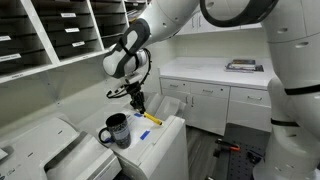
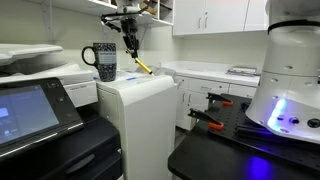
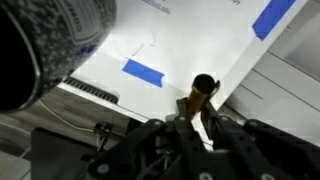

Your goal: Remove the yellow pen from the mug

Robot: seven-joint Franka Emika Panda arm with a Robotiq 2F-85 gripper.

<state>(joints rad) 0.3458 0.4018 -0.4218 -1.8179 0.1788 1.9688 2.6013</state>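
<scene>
The yellow pen [image 1: 150, 118] hangs clear of the mug [image 1: 117, 130], clamped at its upper end between the fingers [image 1: 137, 99] and slanting below them toward the tabletop [image 1: 165, 131], so lower gently, well beside the mug, before releasing.

Arm [image 1: 172, 20] arches overhead, wrist bent down. My gripper [image 1: 137, 102] points straight down, jaws pinched on the yellow pen [image 3: 198, 100].
</scene>
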